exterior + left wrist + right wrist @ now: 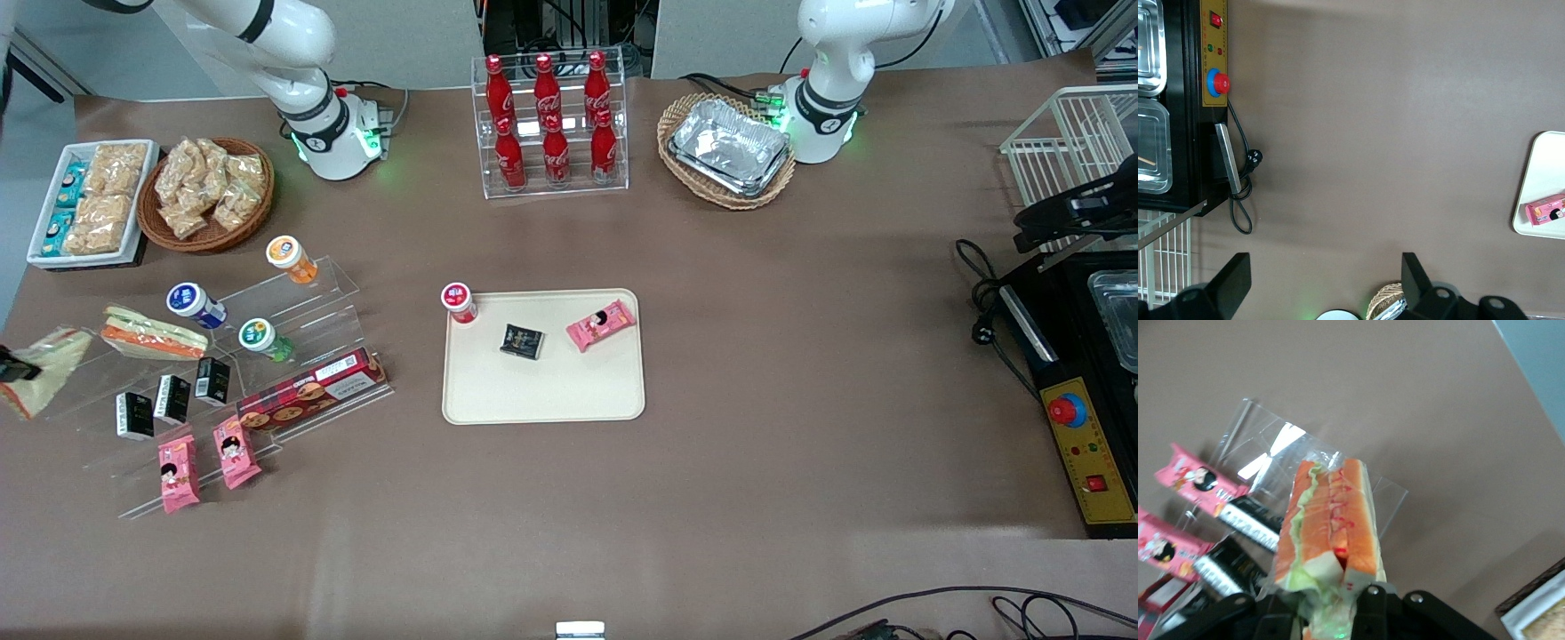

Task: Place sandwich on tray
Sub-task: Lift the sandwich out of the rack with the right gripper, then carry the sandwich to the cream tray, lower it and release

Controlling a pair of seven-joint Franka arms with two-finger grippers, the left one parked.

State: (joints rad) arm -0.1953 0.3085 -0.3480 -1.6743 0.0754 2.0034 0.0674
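Observation:
My right gripper (pixel 12 366) hangs at the working arm's end of the table, above the acrylic display steps (pixel 293 302). It is shut on the sandwich (pixel 46 373), a plastic-wrapped wedge with a pale bread face. In the right wrist view the sandwich (pixel 1333 520) sticks out from between the gripper's (pixel 1331 603) fingers (pixel 1373 608), showing orange, red and green filling. The cream tray (pixel 542 396) lies at the table's middle, well away from the gripper. On it are a red-capped bottle (pixel 459 302), a black packet (pixel 521 340) and a pink packet (pixel 601 324).
A second wrapped sandwich (pixel 151 333) rests on the display steps with small bottles (pixel 197 305), black boxes (pixel 172 398), pink packets (pixel 178 473) and a biscuit box (pixel 311 391). Snack baskets (pixel 209 191), a cola rack (pixel 551 124) and foil trays (pixel 729 149) stand farther from the front camera.

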